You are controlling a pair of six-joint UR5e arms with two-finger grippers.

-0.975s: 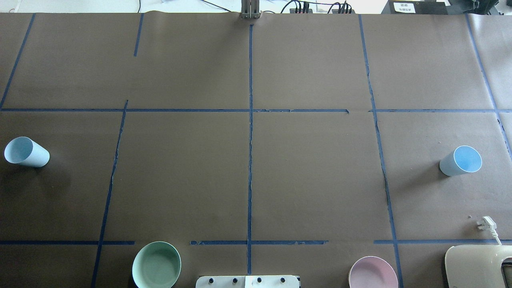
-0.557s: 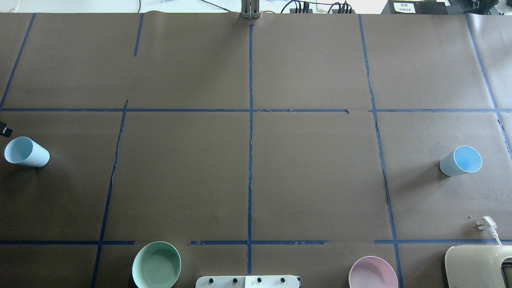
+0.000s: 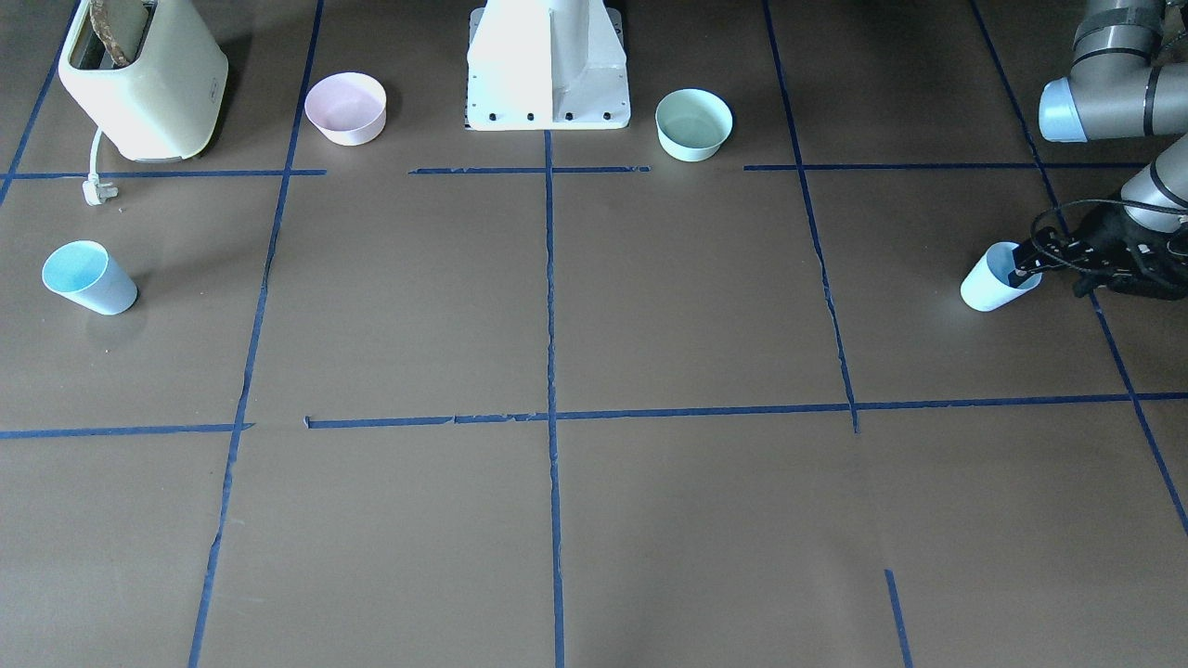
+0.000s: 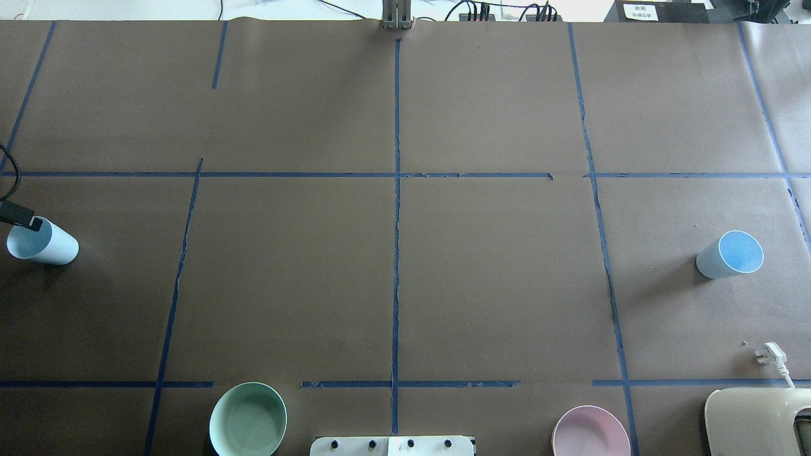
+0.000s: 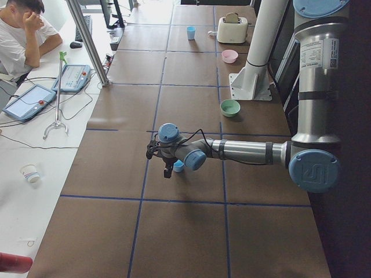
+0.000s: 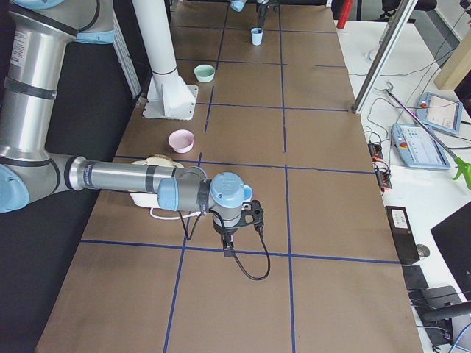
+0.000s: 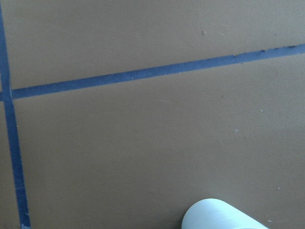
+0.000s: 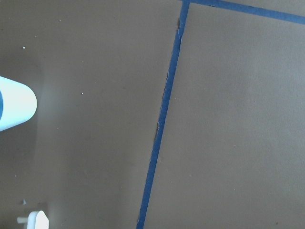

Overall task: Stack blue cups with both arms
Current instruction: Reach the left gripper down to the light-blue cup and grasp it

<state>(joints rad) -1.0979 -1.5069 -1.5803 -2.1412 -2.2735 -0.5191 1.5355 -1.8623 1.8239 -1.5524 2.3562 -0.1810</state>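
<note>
My left gripper [image 3: 1030,261] hung right at the first blue cup [image 3: 986,289]. One black finger [image 4: 22,218] lay across the rim of the cup's open mouth. The jaws stood wide open, but I could not tell whether that finger touched the plastic. The cup stood mouth up on the brown table [image 3: 687,306], just beside a blue tape line [image 3: 1114,353] that ran past the gripper. Farther off, toward my base, sat the mint-green bowl [image 3: 693,123]. Beyond it rose the white pedestal [image 3: 548,65], and past that sat the pink bowl [image 3: 345,108].

My right gripper [image 6: 226,243] hung over the table at the opposite end, well apart from the left one. It showed only from the side, but it was wide open and held nothing. Nearest to it, the second blue cup [image 3: 88,276] stood upright on the table. In the right wrist view it lay at the left edge, with the white plug [image 3: 93,192] close by. Toward my base from that gripper stood the cream toaster [image 3: 139,79]. Far across the table stood the first cup.
</note>
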